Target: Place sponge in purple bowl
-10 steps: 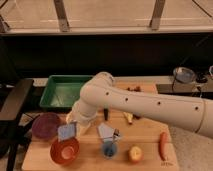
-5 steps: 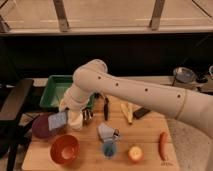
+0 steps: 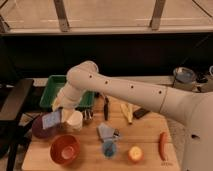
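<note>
- Moved since 0.5 s ago: white two-finger gripper (image 3: 59,119) carried the small light-blue rectangular sponge (image 3: 51,120) toward 9 o'clock, now over the 3 o'clock rim of the round dark-purple bowl (image 3: 39,129).
- Gripper clamped on sponge.
- Risk: release now lands it on that rim; it could tip out toward the orange-red bowl (image 3: 64,148) at 5 o'clock.

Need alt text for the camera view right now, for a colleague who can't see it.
The robot's hand holds the light-blue sponge over the purple bowl at the wooden board's left end. An orange bowl sits in front, a green tray behind.
</note>
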Robot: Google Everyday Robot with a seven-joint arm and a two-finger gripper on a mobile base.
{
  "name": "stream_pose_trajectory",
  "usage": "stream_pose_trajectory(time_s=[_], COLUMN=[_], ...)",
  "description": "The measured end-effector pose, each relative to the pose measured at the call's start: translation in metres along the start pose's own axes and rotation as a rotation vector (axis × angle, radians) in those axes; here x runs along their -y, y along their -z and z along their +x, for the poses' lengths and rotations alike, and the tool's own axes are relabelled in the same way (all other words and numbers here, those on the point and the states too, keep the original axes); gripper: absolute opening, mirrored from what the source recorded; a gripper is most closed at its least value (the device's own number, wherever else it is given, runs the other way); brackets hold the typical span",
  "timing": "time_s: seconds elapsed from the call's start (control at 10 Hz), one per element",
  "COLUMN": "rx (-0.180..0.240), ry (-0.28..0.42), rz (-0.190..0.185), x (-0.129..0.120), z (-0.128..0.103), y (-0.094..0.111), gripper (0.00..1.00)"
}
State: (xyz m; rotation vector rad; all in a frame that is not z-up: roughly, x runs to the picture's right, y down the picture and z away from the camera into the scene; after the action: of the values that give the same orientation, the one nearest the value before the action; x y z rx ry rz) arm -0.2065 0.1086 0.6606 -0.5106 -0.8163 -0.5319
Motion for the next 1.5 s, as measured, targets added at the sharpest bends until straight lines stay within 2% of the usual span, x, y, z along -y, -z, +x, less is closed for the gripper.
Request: stream_pose_trajectory(time_s=[0.2, 0.4, 0.5, 0.9, 1.0, 1.2, 1.5], rx=[0.008, 0.034, 0.045, 0.107, 0.131, 0.155, 0.17], ry=[0.007, 0.012, 0.014, 0.005, 0.004, -0.004, -0.05], rz=[0.007, 0.035, 0.037, 0.045, 0.045, 0.049, 0.054], x=[0.002, 0.019, 0.023, 0.033, 0.034, 0.033, 0.026], z=[0.0, 0.008, 0.01, 0.02, 0.02, 0.023, 0.027], y=[-0.003, -0.012, -0.018, -0.047, -0.059, -0.077, -0.089], gripper=[0.0, 0.0, 0.02, 0.41, 0.53, 0.7, 0.73])
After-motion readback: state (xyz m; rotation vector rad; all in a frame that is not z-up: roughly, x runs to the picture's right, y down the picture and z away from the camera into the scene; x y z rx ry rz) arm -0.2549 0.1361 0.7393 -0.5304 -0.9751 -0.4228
